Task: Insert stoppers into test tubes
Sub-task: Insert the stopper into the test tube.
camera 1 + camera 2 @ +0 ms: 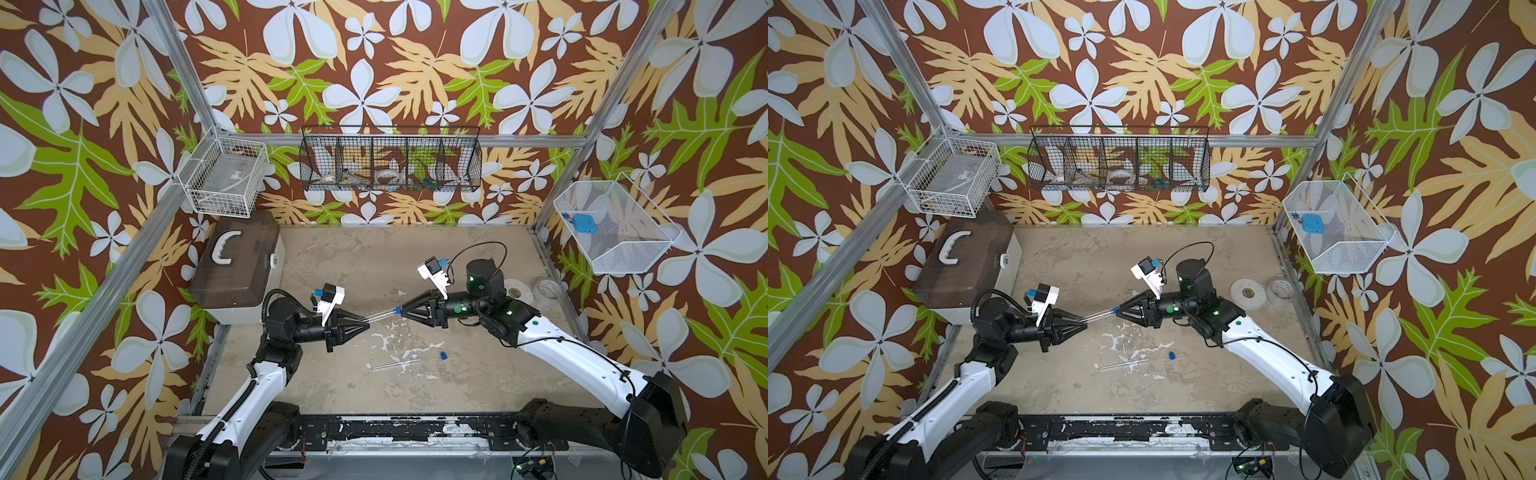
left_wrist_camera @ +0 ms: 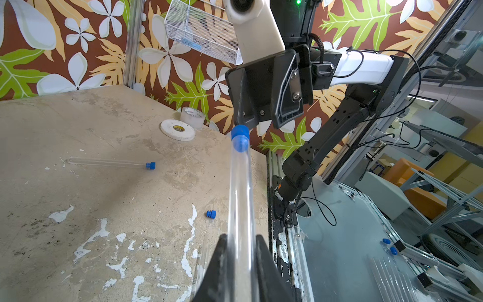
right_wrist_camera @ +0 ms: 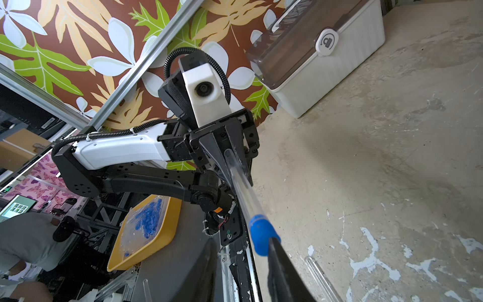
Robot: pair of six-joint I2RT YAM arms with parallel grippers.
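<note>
My left gripper (image 1: 366, 325) (image 2: 241, 238) is shut on a clear test tube (image 1: 380, 316) (image 2: 240, 196), which it holds above the table, pointing at the right gripper. A blue stopper (image 1: 397, 310) (image 2: 240, 136) (image 3: 261, 235) sits in the tube's far end. My right gripper (image 1: 402, 313) (image 3: 243, 240) stands open at that end, with one finger against the stopper. A second test tube (image 1: 395, 364) lies bare on the table, and a loose stopper (image 1: 444, 355) (image 2: 210, 214) lies near it. In the left wrist view another tube (image 2: 109, 163) lies on the table with a stopper (image 2: 150, 165) in it.
Two tape rolls (image 1: 517, 293) (image 1: 548, 289) lie at the table's right edge. A lidded storage box (image 1: 241, 266) stands at the back left. Wire baskets hang on the walls: black (image 1: 390, 160), white left (image 1: 226, 176), and white right (image 1: 615, 226) holding a blue square object (image 1: 584, 222).
</note>
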